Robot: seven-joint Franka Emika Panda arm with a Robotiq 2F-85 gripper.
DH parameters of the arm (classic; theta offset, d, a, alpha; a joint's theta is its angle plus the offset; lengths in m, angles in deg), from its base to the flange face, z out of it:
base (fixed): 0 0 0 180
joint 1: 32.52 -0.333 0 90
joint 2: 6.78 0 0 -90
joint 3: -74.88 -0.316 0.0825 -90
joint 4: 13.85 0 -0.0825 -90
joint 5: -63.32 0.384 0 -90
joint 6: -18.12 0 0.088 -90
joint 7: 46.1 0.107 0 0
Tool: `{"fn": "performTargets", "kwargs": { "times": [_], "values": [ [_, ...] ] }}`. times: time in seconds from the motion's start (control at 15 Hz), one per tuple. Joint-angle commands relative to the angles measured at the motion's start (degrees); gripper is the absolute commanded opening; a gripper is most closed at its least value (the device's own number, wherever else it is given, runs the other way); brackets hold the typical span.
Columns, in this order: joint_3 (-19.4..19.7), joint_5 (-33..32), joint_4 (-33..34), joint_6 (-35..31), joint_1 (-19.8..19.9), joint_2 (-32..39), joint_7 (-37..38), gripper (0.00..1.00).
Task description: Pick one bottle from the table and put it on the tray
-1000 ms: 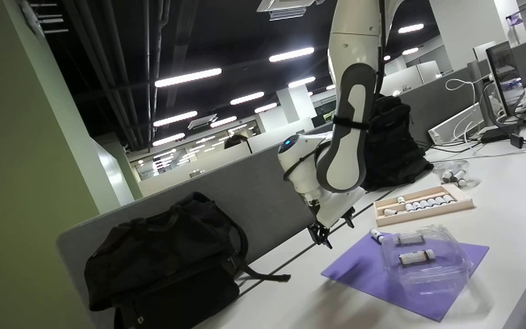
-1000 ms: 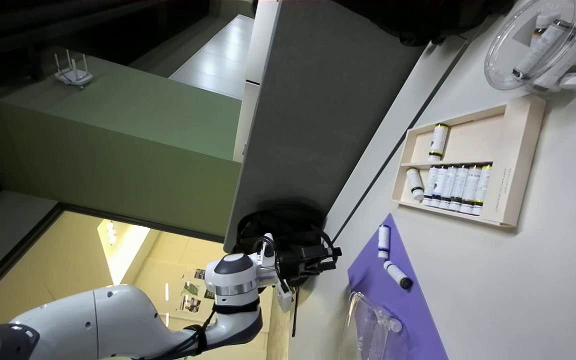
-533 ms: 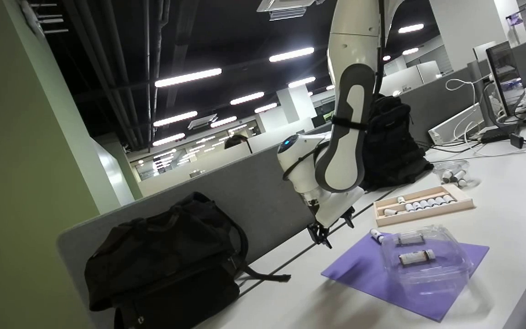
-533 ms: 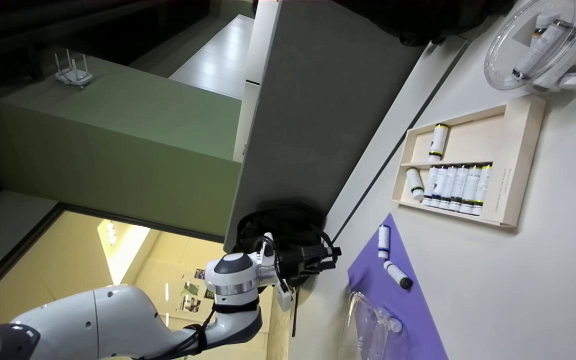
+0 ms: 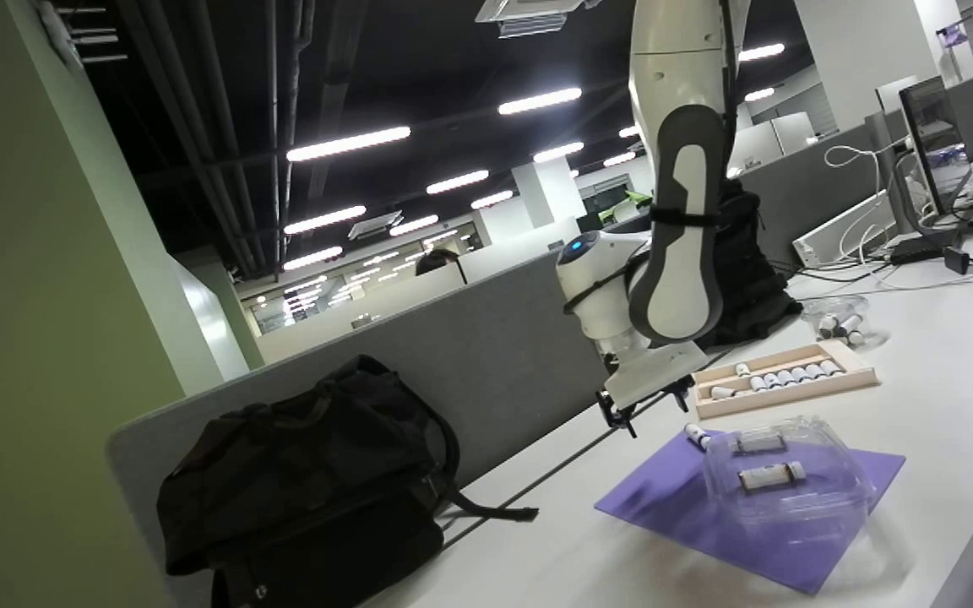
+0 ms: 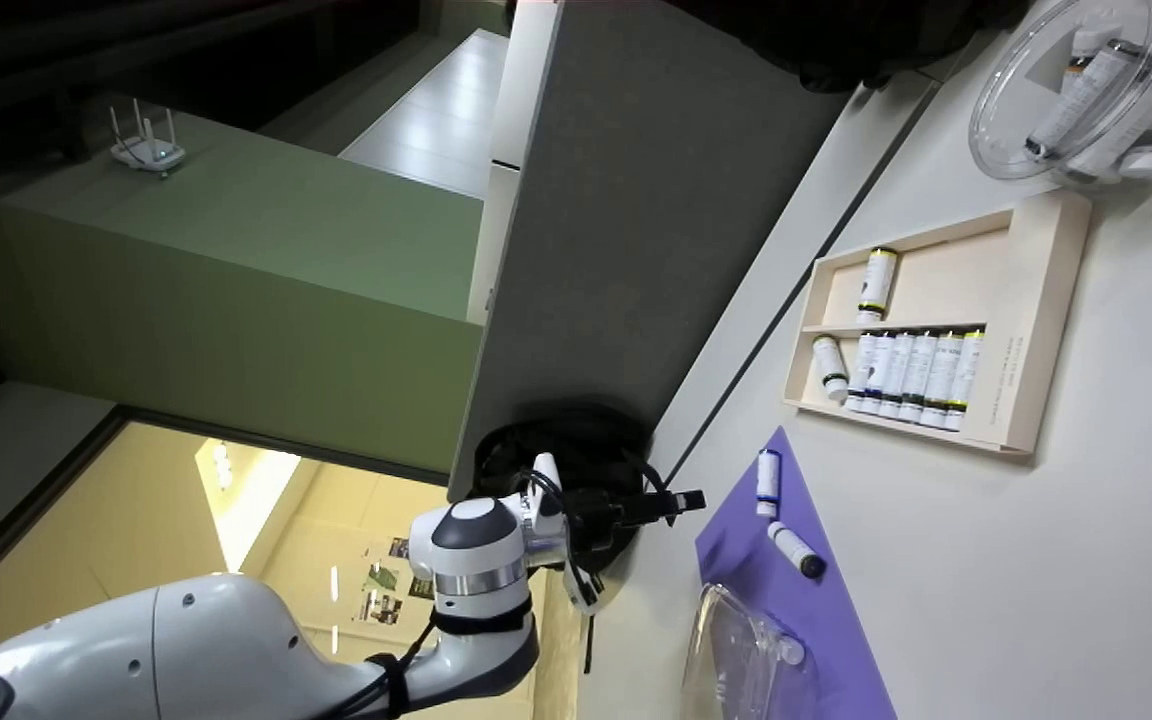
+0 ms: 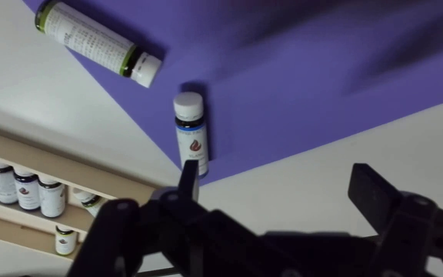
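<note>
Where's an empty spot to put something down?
There's lots of room on the white desk beside the tray and the purple mat. Inside the tray there's bare wood between the lone bottle and the wide end. It's crowded on the mat, with bottles and a clear box, along the tray's bottle row and in the clear bowl.

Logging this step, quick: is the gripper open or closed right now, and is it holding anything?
Gripper: open wide, holding nothing.
</note>
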Motion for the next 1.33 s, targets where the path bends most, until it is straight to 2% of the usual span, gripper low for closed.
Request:
{"fn": "performTargets", "kwargs": {
  "times": [0.0, 0.2, 0.4, 0.47, 0.6, 0.67, 0.87, 1.13, 1.27],
  "values": [
    [8.9, -4.0, -7.6, -8.5, -4.5, -1.7, 12.8, 1.00],
    [18.2, -5.9, -9.2, -16.7, -9.2, 1.8, 21.7, 1.00],
    [31.3, -6.1, -8.3, -25.4, -18.6, 8.1, 29.6, 1.00],
    [34.4, -4.8, -8.2, -27.5, -21.1, 10.3, 30.6, 1.00],
    [37.5, -2.6, -8.0, -30.3, -24.0, 13.8, 30.7, 1.00],
    [37.0, 7.6, -9.0, -31.7, -25.2, 15.3, 21.4, 1.00],
    [30.9, 20.5, -8.2, -32.9, -22.9, 15.9, 8.8, 1.00],
    [21.7, 31.6, -6.7, -34.4, -18.2, 14.7, -6.6, 1.00],
    [16.0, 34.8, -6.3, -33.0, -14.0, 12.5, -13.6, 1.00]
  ]
}}
